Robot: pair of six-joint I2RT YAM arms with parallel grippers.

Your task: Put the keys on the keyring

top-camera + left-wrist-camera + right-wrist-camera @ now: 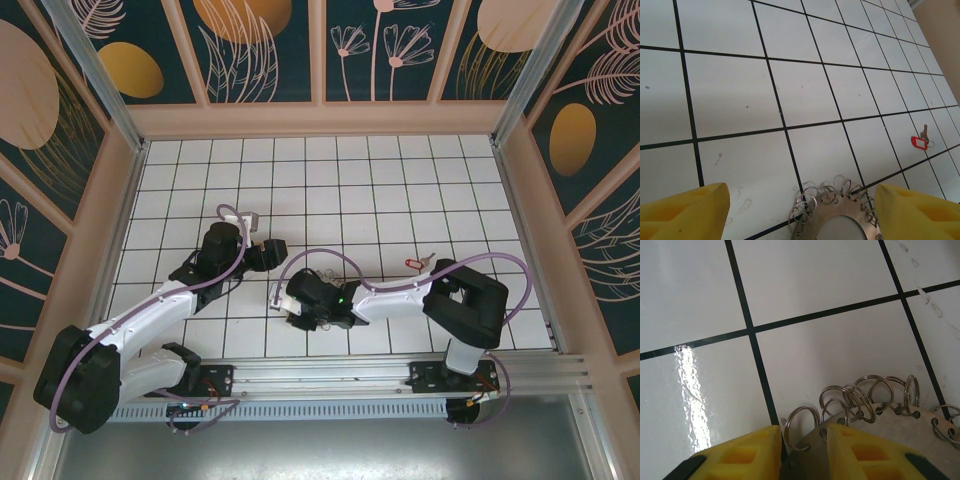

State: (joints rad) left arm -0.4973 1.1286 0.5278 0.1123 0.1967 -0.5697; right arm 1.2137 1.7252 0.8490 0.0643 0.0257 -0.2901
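Little of the job looks done; the key (921, 141), tiny and silver with a red plastic tag, lies loose on the white tiled table (730, 90), well apart from the keyring (900, 430). The keyring is a flat brownish metal disc, its rim fringed with small wire loops (856, 402). The right gripper (802, 432) has its yellow fingers parted over the disc's edge; the left gripper (800, 192) hovers with fingers spread wide and empty, the fringe showing low between them. Fetching the key and threading it on remain.
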